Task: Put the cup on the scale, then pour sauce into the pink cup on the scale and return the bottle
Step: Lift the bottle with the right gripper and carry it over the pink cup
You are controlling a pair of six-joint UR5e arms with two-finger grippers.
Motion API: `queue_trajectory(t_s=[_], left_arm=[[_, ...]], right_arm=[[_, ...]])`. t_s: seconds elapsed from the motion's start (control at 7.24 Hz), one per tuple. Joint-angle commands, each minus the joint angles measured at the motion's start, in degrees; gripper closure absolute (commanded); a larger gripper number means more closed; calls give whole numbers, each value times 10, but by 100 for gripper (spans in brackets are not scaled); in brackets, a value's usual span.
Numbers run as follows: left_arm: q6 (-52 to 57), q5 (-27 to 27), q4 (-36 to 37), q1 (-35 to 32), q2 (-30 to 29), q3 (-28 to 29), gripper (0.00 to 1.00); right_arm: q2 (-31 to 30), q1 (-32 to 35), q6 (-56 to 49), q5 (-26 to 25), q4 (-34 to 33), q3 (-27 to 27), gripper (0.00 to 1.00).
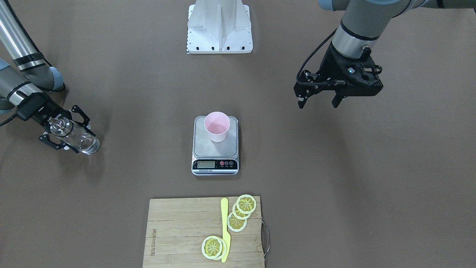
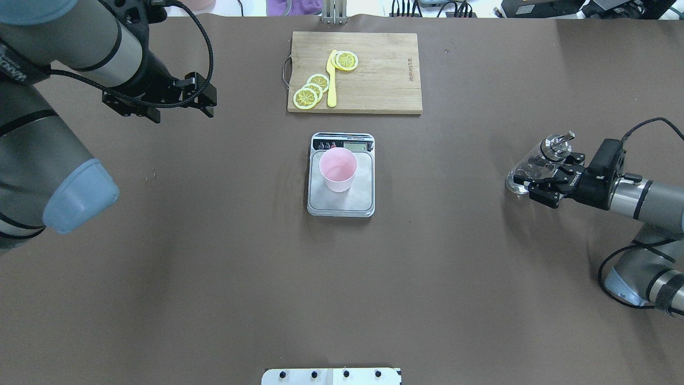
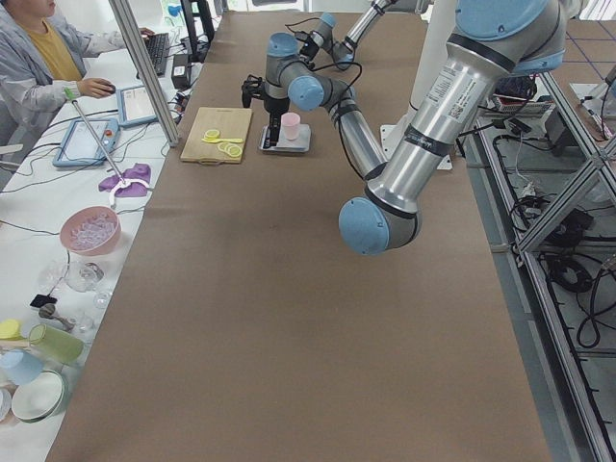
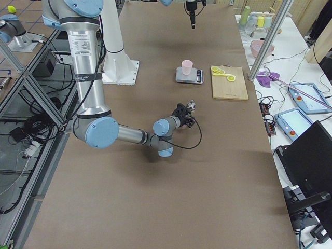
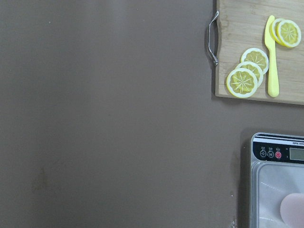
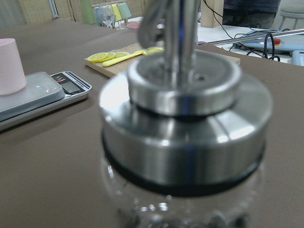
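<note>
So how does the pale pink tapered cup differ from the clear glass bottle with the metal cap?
The pale pink tapered cup is opaque and open on top; the clear glass bottle is see-through and closed by a shiny metal spout cap. The cup stands free on the silver scale; the bottle is off to one side, clamped in the right gripper. Only the cup looks upright; the bottle is tilted.
</note>
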Motion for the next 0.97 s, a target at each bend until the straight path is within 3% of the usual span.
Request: queue_trajectory(t_s=[0.0,0.41,0.83], left_arm=[[0,0,0,0,-1,0,3],[1,0,0,-3,3,-12,3],[-23,-3,4,-32,11,-14,3]], right_arm=[[10,0,1,-3,0,1,100],[32,-1,-8,-24,-15,2,100],[77,-13,-79,-20,-91,12,100]])
